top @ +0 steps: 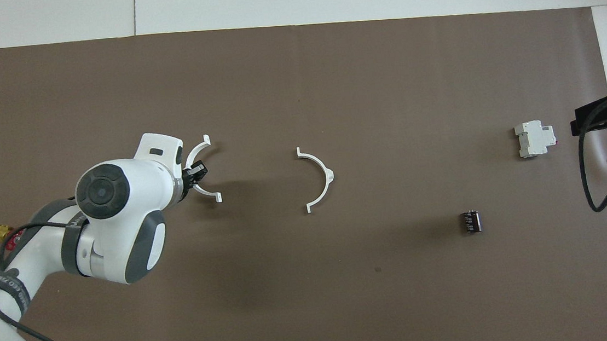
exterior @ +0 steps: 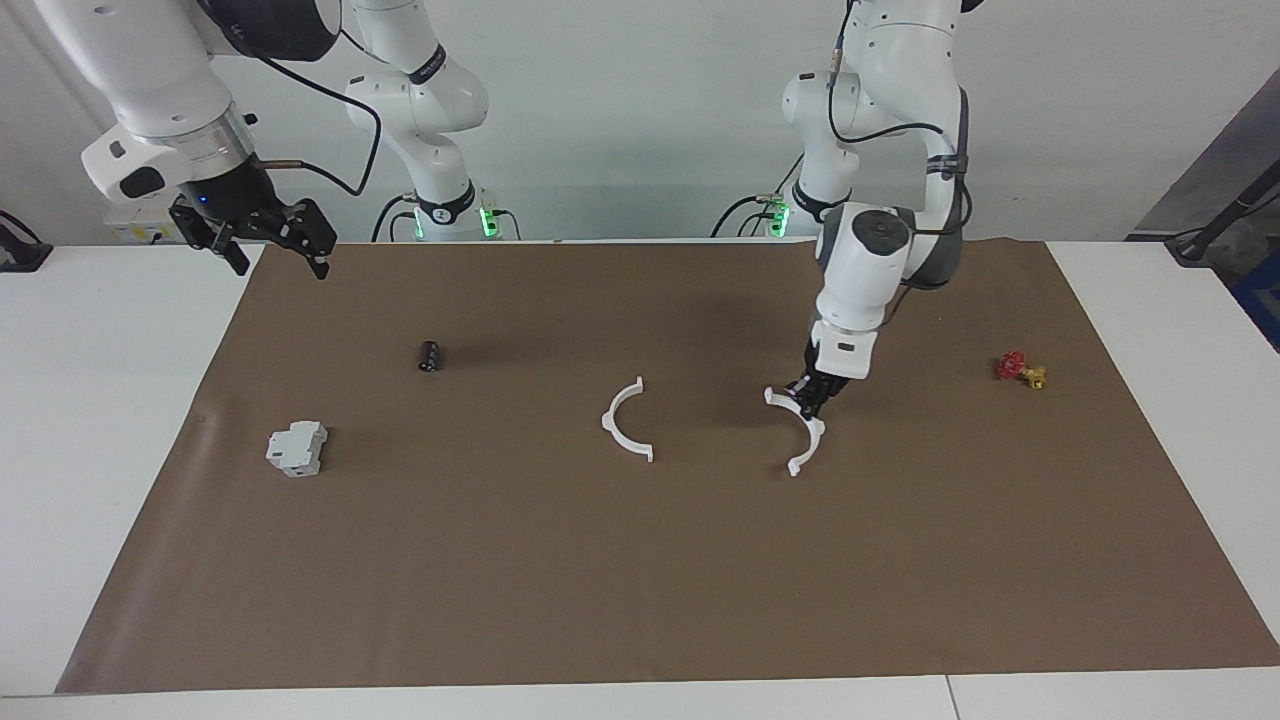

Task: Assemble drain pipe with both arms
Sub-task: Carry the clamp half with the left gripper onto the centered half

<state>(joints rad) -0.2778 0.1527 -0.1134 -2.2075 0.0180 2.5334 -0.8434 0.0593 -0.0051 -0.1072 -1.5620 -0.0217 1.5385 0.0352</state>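
Note:
The drain pipe is in two white half-ring pieces. One half-ring (exterior: 625,443) (top: 320,163) lies flat at the middle of the brown mat. The other half-ring (exterior: 808,456) (top: 207,193) is held at its middle by my left gripper (exterior: 812,398) (top: 196,174), which is shut on it and carries it low over the mat beside the lying piece, toward the left arm's end. The two pieces are apart, their open sides facing each other. My right gripper (exterior: 265,235) (top: 606,114) waits open and empty, raised over the mat's edge at the right arm's end.
A grey-white boxy block (exterior: 297,447) (top: 535,138) and a small black cylinder (exterior: 429,355) (top: 471,221) sit on the mat (exterior: 640,580) toward the right arm's end. A small red and yellow part (exterior: 1020,370) (top: 4,235) lies toward the left arm's end.

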